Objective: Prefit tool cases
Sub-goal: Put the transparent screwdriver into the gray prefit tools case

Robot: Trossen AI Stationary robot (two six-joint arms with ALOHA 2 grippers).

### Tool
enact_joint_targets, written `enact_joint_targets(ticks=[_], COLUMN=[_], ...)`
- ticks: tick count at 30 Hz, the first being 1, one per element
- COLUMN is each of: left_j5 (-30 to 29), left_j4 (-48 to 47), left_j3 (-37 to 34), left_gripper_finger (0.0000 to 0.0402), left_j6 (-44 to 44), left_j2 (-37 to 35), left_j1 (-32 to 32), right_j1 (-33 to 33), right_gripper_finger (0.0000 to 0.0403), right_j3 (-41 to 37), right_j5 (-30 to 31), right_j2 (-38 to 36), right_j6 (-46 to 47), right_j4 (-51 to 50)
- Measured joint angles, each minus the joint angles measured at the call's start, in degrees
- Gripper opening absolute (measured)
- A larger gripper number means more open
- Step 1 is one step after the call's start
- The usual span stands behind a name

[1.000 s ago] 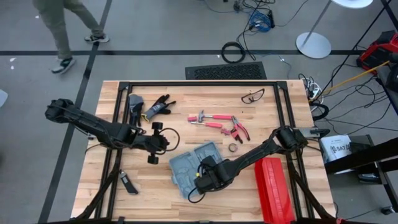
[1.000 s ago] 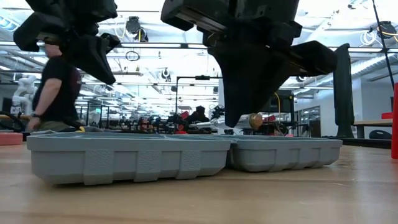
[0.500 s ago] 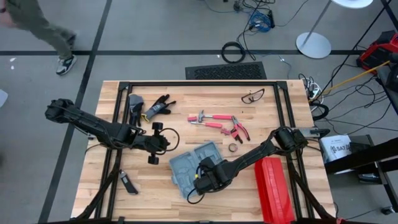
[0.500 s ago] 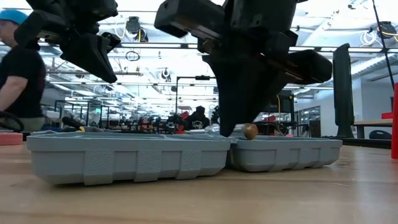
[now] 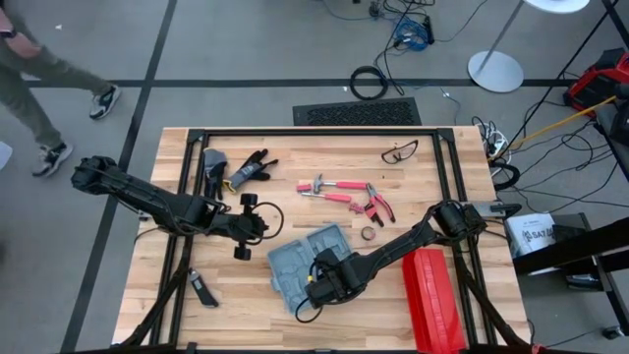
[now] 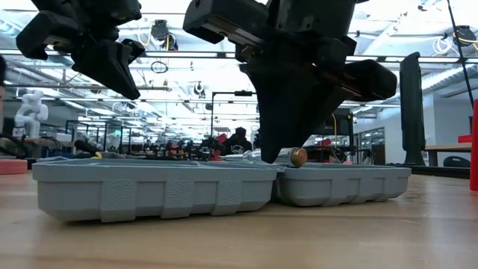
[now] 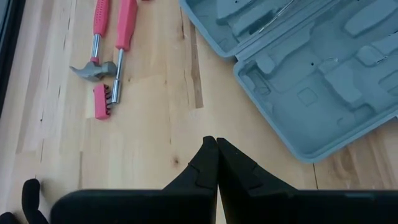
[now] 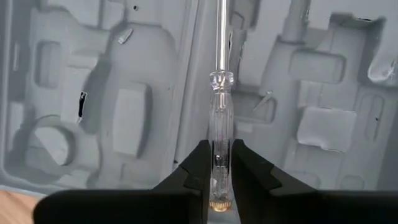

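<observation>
The blue-grey tool case (image 5: 300,261) lies open on the table, both halves flat with the moulded slots up; it also shows in the low view (image 6: 149,187) and the left wrist view (image 7: 311,74). My right gripper (image 8: 219,163) hangs over the case's middle, shut on a screwdriver with a clear handle (image 8: 219,112). The handle's brass end cap (image 6: 299,157) sits at rim height. My left gripper (image 7: 216,146) is shut and holds nothing; it hovers over bare wood left of the case (image 5: 261,224). My right gripper pinches the screwdriver's clear handle near its butt end (image 8: 219,155) between its two fingers. The fingers come steeply from above and lie across the handle. The steel shaft (image 8: 219,37) runs on over the strip between the case's two halves; whether it rests there I cannot tell.
A long red ribbed box (image 5: 432,295) stands right of the case. Beyond the case lie a pink hammer (image 5: 329,187), pink pliers (image 5: 378,205), a tape roll (image 5: 369,234), safety glasses (image 5: 400,150) and black gloves (image 5: 251,167). A knife (image 5: 201,288) lies near left.
My right gripper has sunk a little toward the case with the screwdriver; the brass end cap has come down from above the case's rim to rim height. A person has walked past beyond the table's far left corner.
</observation>
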Motion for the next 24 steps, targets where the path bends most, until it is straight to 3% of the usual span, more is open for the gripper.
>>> enact_joint_targets(ticks=[13,20,24], left_j5=[0.0,0.0,1.0], left_j4=[0.0,0.0,0.1], left_j3=[0.0,0.0,0.0], left_gripper_finger=[0.0008,0.0008,0.0008], left_j6=[0.3,0.6,0.6], left_j2=[0.0,0.0,0.0], left_j1=[0.0,0.0,0.0], right_j1=[0.0,0.0,-0.8], right_gripper_finger=[0.0123,0.0117,0.0093], right_j3=[0.0,0.0,0.0], right_j5=[-0.1,2.2,2.8], right_j2=[0.0,-1.8,-2.3], right_j6=[0.5,0.4,-2.1], right_j4=[-1.2,-2.0,-1.6])
